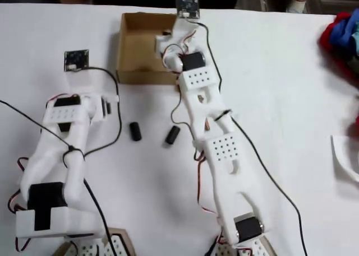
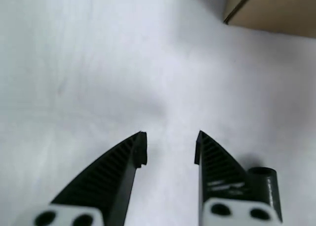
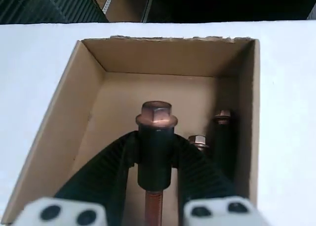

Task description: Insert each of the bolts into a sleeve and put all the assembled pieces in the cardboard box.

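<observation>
Over the cardboard box, far centre | right gripper pinches black sleeve carrying coppery bolt | we judge it rigid, smooth, bolt loose inside: grip mid-sleeve, head up | left gripper spread, holding nothing | left loose sleeve and right loose sleeve between arms

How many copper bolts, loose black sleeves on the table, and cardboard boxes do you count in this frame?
Copper bolts: 5 (a sleeved bolt held in the right gripper, two lying in the box, and two on the table partly hidden under the right arm)
Loose black sleeves: 2
Cardboard box: 1
Total: 8
</observation>
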### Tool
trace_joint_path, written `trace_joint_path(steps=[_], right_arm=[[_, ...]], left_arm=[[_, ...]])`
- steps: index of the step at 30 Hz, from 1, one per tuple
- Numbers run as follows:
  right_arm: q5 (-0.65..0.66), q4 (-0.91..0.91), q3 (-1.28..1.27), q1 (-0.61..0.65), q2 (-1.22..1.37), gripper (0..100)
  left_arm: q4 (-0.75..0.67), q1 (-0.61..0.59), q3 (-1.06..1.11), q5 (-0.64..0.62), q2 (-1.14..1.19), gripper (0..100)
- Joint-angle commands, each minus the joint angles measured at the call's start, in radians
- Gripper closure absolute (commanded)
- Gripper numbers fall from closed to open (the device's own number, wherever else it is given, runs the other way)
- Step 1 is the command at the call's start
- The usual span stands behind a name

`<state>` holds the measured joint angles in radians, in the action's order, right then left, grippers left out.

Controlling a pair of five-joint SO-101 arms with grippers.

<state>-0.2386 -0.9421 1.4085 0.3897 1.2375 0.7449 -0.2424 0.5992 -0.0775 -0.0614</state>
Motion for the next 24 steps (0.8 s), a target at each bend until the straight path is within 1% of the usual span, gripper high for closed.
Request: trace_joint_path(steps=[1, 24], right_arm=[[-0.009, 0.045, -0.018, 0.01, -0.027, 97.8], [-0.009, 0.045, -0.132, 0.022, -0.025, 97.7]], left_arm=[[-0.015, 0.006, -0.015, -0.006, -0.003, 83], [-0.011, 0.005, -0.015, -0.006, -0.003, 83]])
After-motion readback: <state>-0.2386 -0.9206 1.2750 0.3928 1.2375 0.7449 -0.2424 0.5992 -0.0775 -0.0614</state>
